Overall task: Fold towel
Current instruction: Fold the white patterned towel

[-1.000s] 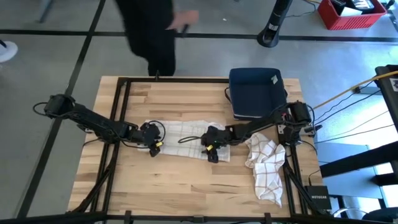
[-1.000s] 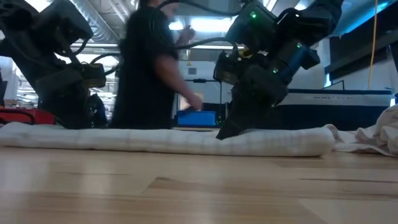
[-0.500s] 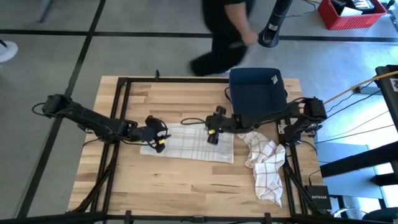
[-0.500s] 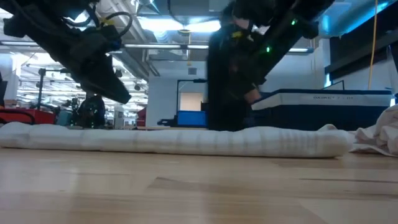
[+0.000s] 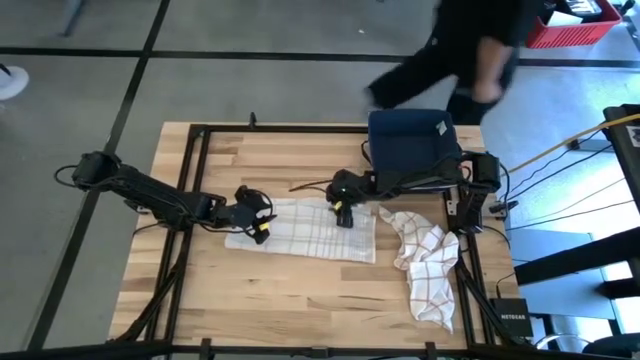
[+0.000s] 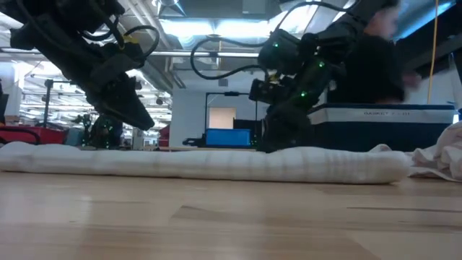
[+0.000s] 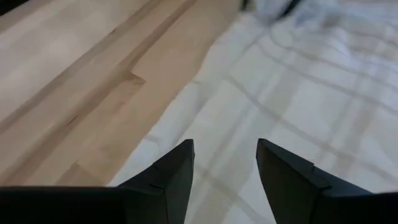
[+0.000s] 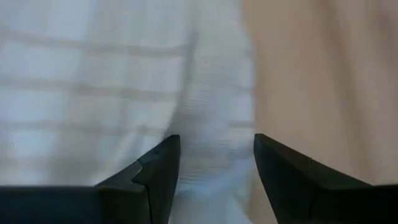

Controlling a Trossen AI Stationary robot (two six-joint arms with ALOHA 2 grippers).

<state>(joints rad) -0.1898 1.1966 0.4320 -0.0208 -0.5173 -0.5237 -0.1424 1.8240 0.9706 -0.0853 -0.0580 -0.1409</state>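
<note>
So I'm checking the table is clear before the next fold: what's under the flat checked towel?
The towel lies flat on the wooden table, with bare wood showing all around it. Nothing bulges through, but the wood beneath is covered, so something thin could hide there.

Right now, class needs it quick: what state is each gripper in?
Left gripper: open, holding nothing, over the towel's left end.
Right gripper: open, holding nothing, above the towel's far right edge.
</note>
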